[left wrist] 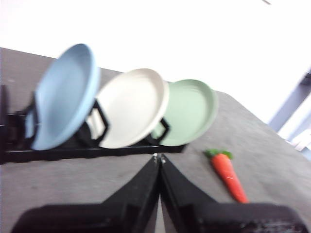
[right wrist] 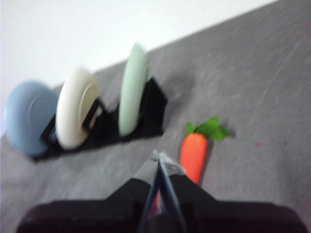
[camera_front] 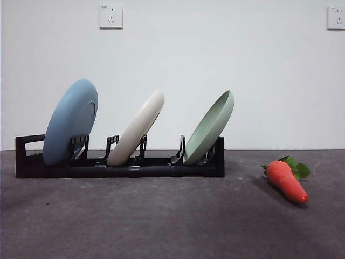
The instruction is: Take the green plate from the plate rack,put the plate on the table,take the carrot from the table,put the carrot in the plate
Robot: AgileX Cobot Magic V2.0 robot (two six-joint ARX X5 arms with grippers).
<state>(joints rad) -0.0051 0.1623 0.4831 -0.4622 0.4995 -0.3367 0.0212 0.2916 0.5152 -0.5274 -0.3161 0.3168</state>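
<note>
Front view, left to right: the plate rack [camera_front: 121,164] occupies the lower left and centre of the frame, resting on the desk [camera_front: 172,221]. Three plates stand in its slots, all tilted to the right. The light blue plate [camera_front: 70,123] sits nearest the loop end at the left. The cream-white plate [camera_front: 136,129] occupies the middle slot. The green plate [camera_front: 210,127] stands in the slot at the right end of the rack. The three plates are apart from one another. The carrot [camera_front: 287,180] lies on the desk at the lower right of the frame, well apart from the rack, leaves toward the wall and tip toward the camera. No arm appears in this view. Two wall sockets [camera_front: 111,16] sit at the top of the frame.

Left wrist view: the left gripper [left wrist: 159,158] is at lower centre of the frame, jaws closed tip to tip and gripping nothing. The green plate [left wrist: 189,111] stands in the rack beyond the tips, clear of them. The carrot [left wrist: 228,174] lies at the lower right, apart from the jaws.

Right wrist view: the picture is blurred. The right gripper [right wrist: 159,159] is at lower centre, jaws pressed together and empty. The carrot [right wrist: 194,150] lies just right of the tips; the gripper is not touching it. The green plate [right wrist: 132,90] stands edge-on in the rack at the upper left.
</note>
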